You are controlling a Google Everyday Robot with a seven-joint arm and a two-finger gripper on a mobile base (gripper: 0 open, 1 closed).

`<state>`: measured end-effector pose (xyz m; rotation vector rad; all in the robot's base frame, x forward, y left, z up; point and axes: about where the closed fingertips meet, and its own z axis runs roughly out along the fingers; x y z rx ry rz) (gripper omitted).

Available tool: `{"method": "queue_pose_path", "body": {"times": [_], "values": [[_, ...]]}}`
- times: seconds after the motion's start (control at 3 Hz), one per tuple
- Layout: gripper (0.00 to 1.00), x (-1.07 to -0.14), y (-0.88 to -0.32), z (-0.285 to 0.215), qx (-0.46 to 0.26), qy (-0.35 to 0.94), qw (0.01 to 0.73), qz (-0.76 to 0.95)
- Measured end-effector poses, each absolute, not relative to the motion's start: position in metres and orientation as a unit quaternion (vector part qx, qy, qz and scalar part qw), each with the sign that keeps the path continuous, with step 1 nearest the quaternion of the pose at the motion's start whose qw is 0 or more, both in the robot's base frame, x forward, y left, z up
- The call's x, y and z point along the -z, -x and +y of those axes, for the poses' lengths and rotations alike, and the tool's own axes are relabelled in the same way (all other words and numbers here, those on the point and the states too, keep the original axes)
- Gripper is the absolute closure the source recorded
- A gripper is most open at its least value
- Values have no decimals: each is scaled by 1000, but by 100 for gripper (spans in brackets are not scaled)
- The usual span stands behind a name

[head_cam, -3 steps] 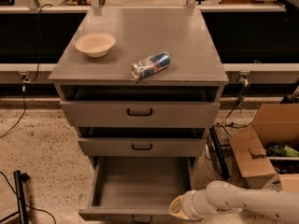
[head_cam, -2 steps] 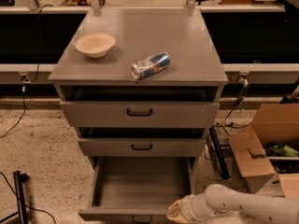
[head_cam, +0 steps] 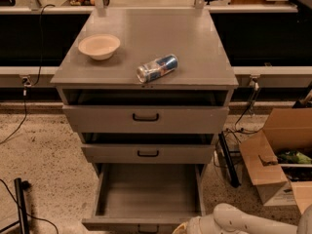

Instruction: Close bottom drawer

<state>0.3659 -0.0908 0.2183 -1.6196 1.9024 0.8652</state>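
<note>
The bottom drawer (head_cam: 146,193) of the grey cabinet stands pulled far out, its long grey box empty, its front panel (head_cam: 129,224) at the lower edge of the view with the black handle barely showing. My gripper (head_cam: 181,229) sits at the bottom edge, in front of the right part of the drawer's front panel, on the end of the white arm (head_cam: 239,223) coming in from the lower right. Most of the gripper is cut off by the frame.
The top drawer (head_cam: 145,117) and middle drawer (head_cam: 147,153) are slightly ajar. A tan bowl (head_cam: 99,46) and a lying can (head_cam: 157,68) rest on the cabinet top. An open cardboard box (head_cam: 275,156) stands on the floor at the right. Cables lie on the left.
The arm and gripper have sunk lower and slid a little left, towards the front of the bottom drawer. The drawer has not visibly moved.
</note>
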Motion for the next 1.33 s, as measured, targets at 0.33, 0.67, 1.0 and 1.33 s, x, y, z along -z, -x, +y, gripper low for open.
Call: {"method": "queue_pose_path", "body": {"times": [0.33, 0.67, 1.0, 1.33], "values": [[100, -193, -355, -93, -330, 583, 237, 704], [100, -167, -347, -94, -332, 551, 231, 730], [100, -152, -345, -92, -325, 533, 234, 745], [100, -152, -345, -92, -325, 532, 234, 746]]}}
